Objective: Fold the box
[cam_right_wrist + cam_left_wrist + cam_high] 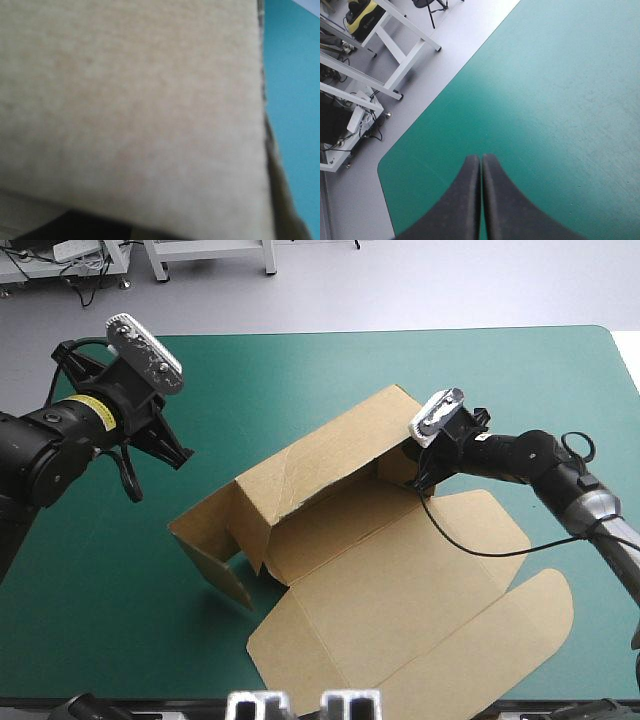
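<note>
The brown box (400, 580) lies mid-table, its wide lid panel and flaps spread flat toward the near edge. Its back wall (330, 455) stands raised, and a side wall (205, 540) is up at the left end. My right gripper (418, 468) is at the right end of that raised wall, touching the board. In the right wrist view brown board (130, 110) fills nearly everything. My left gripper (182, 454) hangs above the bare cover left of the box, well apart from it. The left wrist view shows the left gripper (481, 162) shut on nothing.
Teal-green cover (120, 580) lies bare left of the box and behind it up to the far edge. A rounded table corner (385, 167) shows ahead of the left gripper. The box's flat panel reaches the table's near edge (300, 690).
</note>
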Robot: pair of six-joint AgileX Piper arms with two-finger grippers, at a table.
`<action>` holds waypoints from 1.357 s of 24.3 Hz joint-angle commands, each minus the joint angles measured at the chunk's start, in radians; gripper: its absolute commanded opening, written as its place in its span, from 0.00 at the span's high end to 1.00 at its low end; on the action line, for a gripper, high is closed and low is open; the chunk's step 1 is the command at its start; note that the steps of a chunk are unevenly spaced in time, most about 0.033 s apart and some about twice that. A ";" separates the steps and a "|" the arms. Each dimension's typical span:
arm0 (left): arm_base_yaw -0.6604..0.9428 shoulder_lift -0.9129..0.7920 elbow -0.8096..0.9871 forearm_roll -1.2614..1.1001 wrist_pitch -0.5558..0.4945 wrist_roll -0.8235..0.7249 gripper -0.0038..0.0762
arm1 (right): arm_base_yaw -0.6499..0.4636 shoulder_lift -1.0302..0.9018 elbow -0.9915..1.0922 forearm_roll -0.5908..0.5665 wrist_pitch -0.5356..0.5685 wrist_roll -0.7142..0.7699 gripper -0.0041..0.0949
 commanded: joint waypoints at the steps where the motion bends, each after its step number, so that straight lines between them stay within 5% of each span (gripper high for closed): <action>1: 0.015 -0.029 -0.030 -0.024 -0.044 -0.008 0.95 | -0.017 -0.035 -0.117 -0.122 0.187 0.189 0.98; 12: 0.015 -0.037 -0.030 0.083 0.049 -0.208 0.95 | -0.017 0.013 -0.418 -0.537 0.737 0.711 0.98; 27: 0.015 -0.194 0.121 0.188 0.137 -0.403 0.95 | -0.017 0.500 -0.512 -0.560 0.737 0.832 0.97; 33: 0.015 -0.195 0.128 0.159 0.142 -0.423 0.95 | -0.017 0.507 -0.576 -0.554 0.739 0.824 0.72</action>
